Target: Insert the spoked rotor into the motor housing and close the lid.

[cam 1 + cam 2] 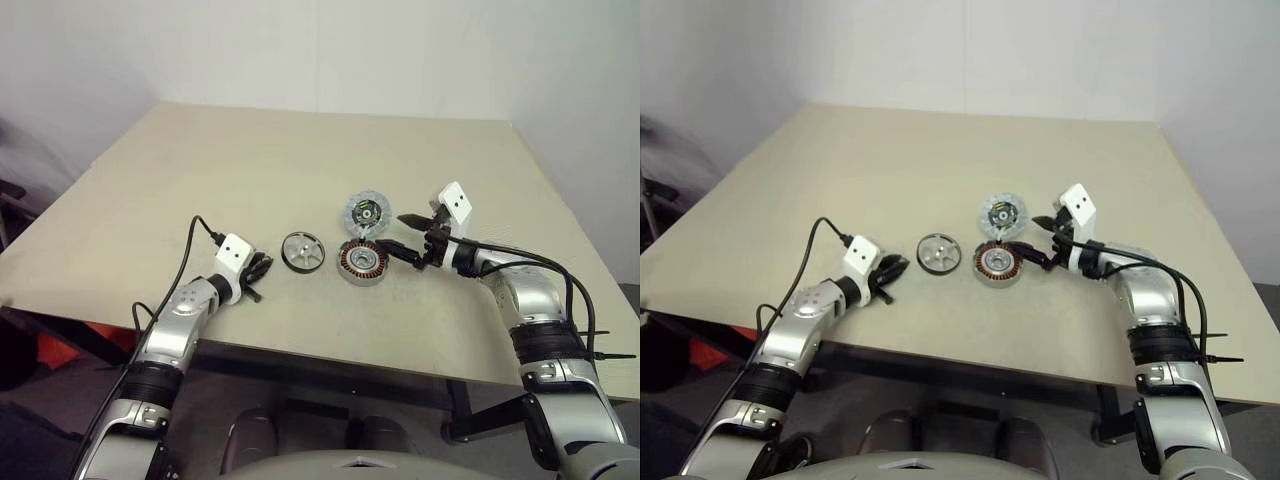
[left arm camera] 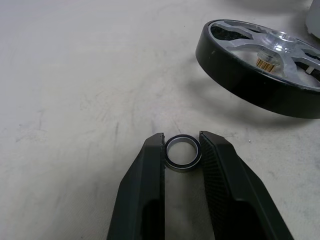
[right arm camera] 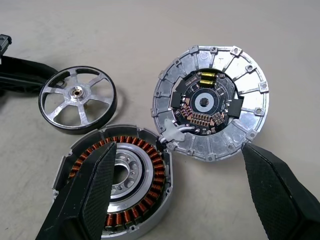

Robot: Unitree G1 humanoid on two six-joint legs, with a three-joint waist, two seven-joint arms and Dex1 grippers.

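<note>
The spoked rotor point(image 1: 303, 251) lies flat on the table, dark rim up, just left of the motor housing point(image 1: 362, 262) with its copper windings. The lid point(image 1: 365, 212) lies flat just behind the housing, a short wire joining them. My left gripper point(image 1: 260, 272) rests low on the table left of the rotor. In the left wrist view its fingers point(image 2: 150, 170) press on both sides of a small metal ring point(image 2: 183, 152) lying on the table. My right gripper point(image 1: 393, 232) stands open right of the housing and lid; its fingers point(image 3: 95, 185) spread wide with nothing between them.
The parts sit near the front of a beige table point(image 1: 250, 150). Black cables run from both wrists back over the front edge. A white wall stands behind the table.
</note>
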